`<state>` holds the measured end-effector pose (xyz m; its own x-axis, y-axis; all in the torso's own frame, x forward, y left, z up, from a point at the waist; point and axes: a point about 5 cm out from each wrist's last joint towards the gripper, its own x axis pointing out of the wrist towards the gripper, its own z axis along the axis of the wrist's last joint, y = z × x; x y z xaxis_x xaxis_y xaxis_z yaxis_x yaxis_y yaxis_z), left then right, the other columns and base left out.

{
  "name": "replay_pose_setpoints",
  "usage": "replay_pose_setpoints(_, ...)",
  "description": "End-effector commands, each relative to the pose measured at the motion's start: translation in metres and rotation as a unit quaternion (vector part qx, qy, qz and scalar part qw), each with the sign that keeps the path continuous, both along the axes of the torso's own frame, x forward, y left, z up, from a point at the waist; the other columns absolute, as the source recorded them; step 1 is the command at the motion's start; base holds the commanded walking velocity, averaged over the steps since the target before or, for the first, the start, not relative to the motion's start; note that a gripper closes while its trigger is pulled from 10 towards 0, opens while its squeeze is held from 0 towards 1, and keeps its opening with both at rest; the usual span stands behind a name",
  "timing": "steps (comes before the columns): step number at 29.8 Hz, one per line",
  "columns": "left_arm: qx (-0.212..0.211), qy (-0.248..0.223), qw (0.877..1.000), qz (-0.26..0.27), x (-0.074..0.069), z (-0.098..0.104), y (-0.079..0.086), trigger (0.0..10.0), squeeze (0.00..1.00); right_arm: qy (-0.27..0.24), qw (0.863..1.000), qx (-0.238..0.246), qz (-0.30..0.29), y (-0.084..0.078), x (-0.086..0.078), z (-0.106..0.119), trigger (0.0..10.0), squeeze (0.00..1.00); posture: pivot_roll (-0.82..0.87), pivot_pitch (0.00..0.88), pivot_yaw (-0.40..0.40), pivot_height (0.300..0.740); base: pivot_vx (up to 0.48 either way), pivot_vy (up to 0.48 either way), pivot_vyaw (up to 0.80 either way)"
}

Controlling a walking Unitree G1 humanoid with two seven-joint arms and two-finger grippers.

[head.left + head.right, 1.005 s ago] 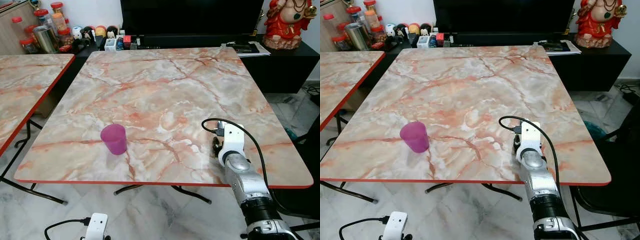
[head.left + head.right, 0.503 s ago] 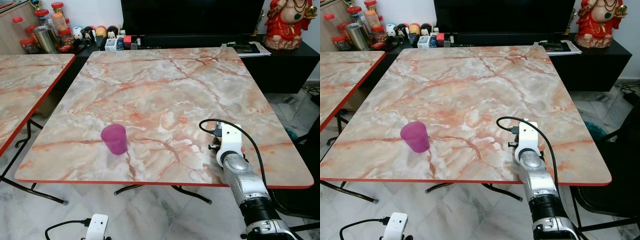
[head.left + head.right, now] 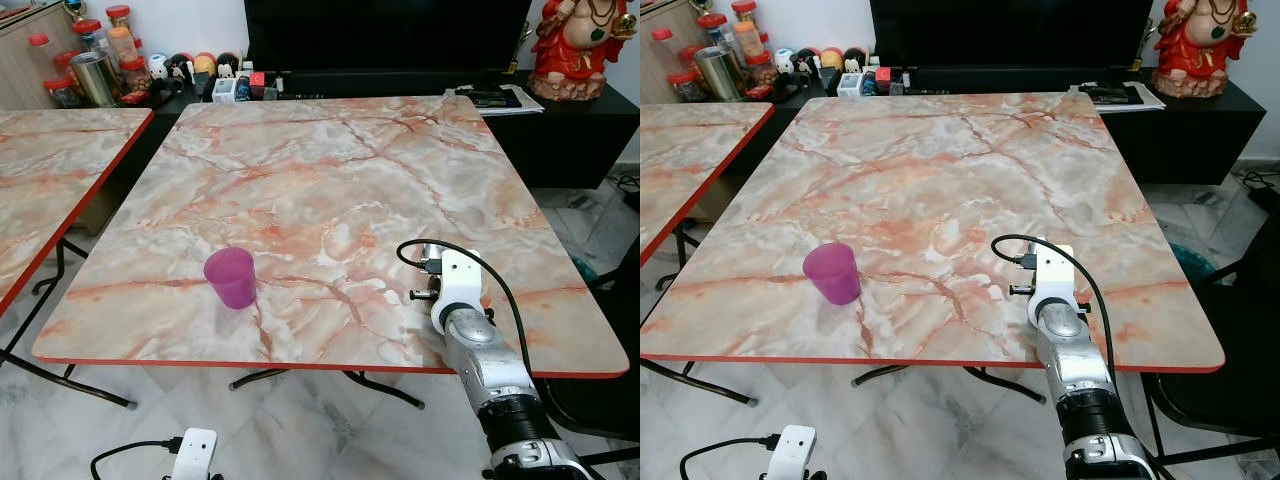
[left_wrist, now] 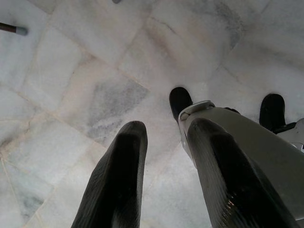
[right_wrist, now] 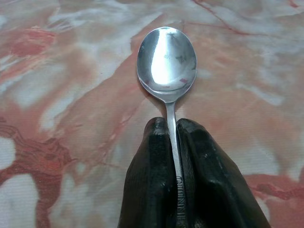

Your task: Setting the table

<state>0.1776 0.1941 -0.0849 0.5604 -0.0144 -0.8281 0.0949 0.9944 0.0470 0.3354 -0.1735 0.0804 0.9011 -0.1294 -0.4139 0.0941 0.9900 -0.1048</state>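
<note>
A pink-veined marble table point(image 3: 340, 170) with a red edge stands in front of me. A translucent purple cup point(image 3: 230, 277) is upright on its near left part. My right arm reaches over the near right part of the table, its white wrist camera point(image 3: 460, 285) on top. The right gripper point(image 5: 171, 126) is shut on the handle of a silver spoon point(image 5: 166, 61), bowl forward, just above the marble. My left gripper point(image 4: 168, 124) hangs open over the tiled floor, nothing between its fingers.
A second marble table point(image 3: 50, 170) stands at the left with a gap between the two. A black cabinet point(image 3: 560, 130) behind carries jars point(image 3: 95, 60), small figurines and a red statue point(image 3: 575, 45). A dark chair point(image 3: 620, 330) sits at the right.
My right wrist has edged slightly left over the table with the spoon still held. The cup has stayed in place.
</note>
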Motion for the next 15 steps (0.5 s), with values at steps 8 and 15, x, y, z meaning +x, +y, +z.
replay_pose_setpoints(8, 0.000, 0.014, 1.000, -0.007, -0.004, -0.002, 0.000, 10.0, 0.00, 0.018, 1.000, 0.000, 0.001, 0.001, -0.002, -0.008, 0.0, 0.00, -0.04, 0.036, 0.057, 0.740, 0.000, 0.000, 0.00)
replay_pose_setpoints(15, 0.004, 0.010, 1.000, -0.008, -0.003, -0.002, 0.000, 10.0, 0.00, -0.045, 0.999, -0.014, -0.003, 0.000, 0.005, 0.009, 8.3, 0.00, -0.04, 0.034, 0.058, 0.740, 0.000, 0.000, 0.00)
